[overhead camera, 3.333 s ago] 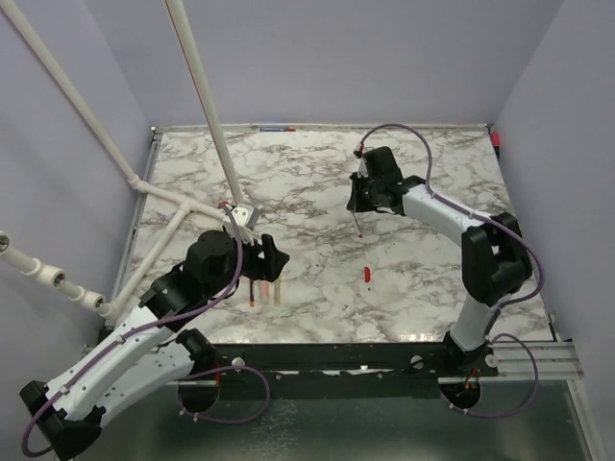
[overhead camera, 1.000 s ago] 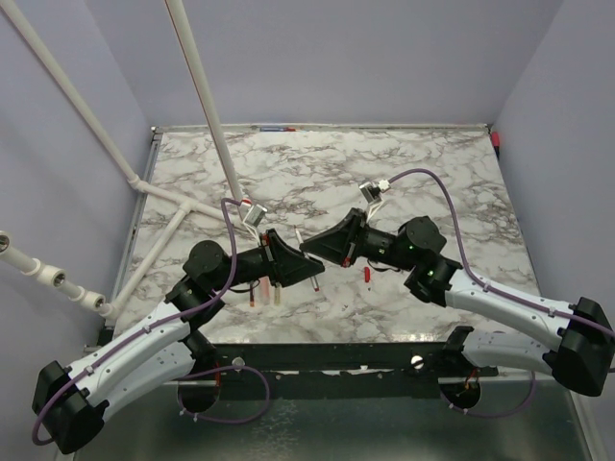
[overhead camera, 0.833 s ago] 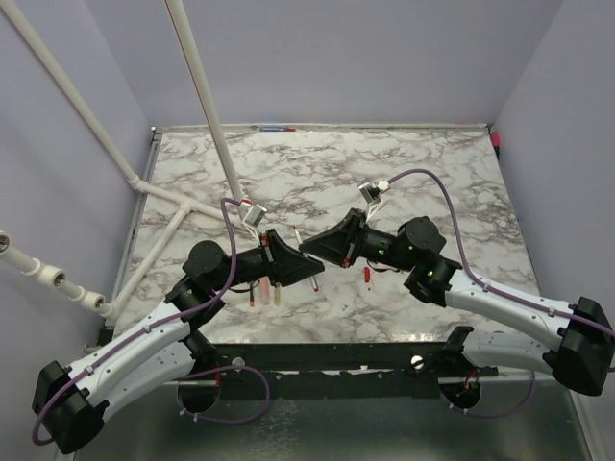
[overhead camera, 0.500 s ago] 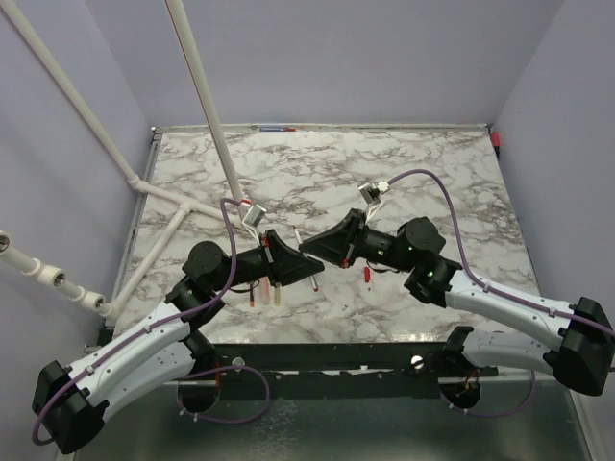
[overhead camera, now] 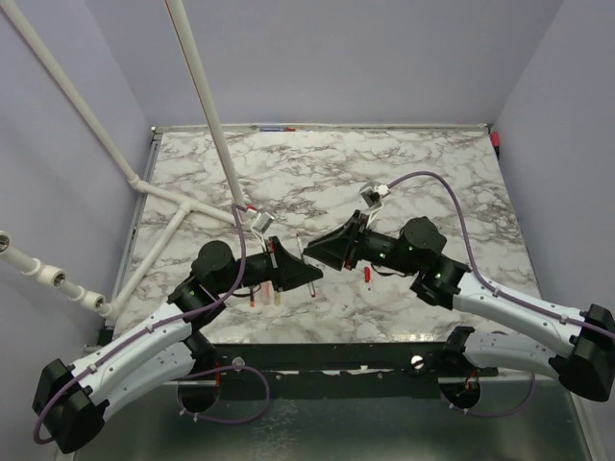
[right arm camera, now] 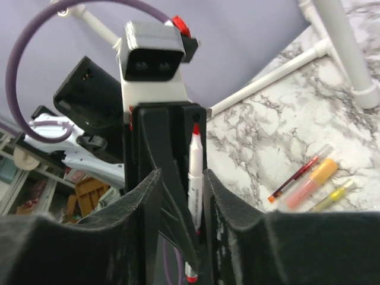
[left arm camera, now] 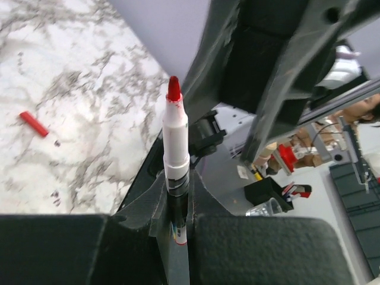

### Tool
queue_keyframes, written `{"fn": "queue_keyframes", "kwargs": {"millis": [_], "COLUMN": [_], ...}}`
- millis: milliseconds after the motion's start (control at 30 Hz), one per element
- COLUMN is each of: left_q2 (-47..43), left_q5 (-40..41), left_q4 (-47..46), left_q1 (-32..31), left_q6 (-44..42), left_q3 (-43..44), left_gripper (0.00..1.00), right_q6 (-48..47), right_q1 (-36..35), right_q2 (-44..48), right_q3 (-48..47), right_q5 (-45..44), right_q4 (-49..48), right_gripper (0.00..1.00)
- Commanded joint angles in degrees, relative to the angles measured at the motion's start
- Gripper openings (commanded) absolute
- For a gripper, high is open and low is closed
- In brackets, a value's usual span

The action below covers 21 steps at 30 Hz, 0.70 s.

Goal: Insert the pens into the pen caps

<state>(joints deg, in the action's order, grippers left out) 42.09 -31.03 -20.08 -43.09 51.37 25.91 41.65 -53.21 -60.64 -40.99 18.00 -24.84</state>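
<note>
Edged rightward, left end effector (left arm camera: 178, 187) clamps pen (left arm camera: 176, 145), tip forward.

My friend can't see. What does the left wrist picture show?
The left pincer grips a white pen with a red tip, pointing up toward the black right arm. A small red cap lies on the marble table.

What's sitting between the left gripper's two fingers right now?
A white pen with a bare red tip, clamped in the left gripper; the left wrist view shows it best.
</note>
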Motion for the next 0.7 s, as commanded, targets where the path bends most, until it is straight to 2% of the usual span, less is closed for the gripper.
{"fn": "queue_keyframes", "kwargs": {"millis": [0, 100, 400, 667], "left_q2": [1.06, 1.73, 1.78, -1.95], "left_q5": [1.54, 2.89, 8.21, 10.81], "left_q4": [11.64, 18.15, 34.71, 39.97], "left_q1": [0.24, 0.26, 0.22, 0.20], "left_q6": [-7.71, -11.77, -24.88, -32.16], "left_q3": [2.09, 4.27, 12.35, 15.55], "left_gripper": [0.00, 0.00, 0.00, 0.00], "right_q6": [-5.12, -7.94, -10.53, -5.96], "right_q1": [-0.14, -0.14, -0.14, -0.14], "right_q2": [2.98, 4.32, 3.63, 1.12], "right_q3": [-3.84, -6.04, -10.20, -8.12], "right_q5": [-5.35, -8.84, -28.04, -40.46], "right_q4": [8.97, 15.89, 41.98, 55.34], "right_gripper": [0.40, 0.43, 0.47, 0.50]}}
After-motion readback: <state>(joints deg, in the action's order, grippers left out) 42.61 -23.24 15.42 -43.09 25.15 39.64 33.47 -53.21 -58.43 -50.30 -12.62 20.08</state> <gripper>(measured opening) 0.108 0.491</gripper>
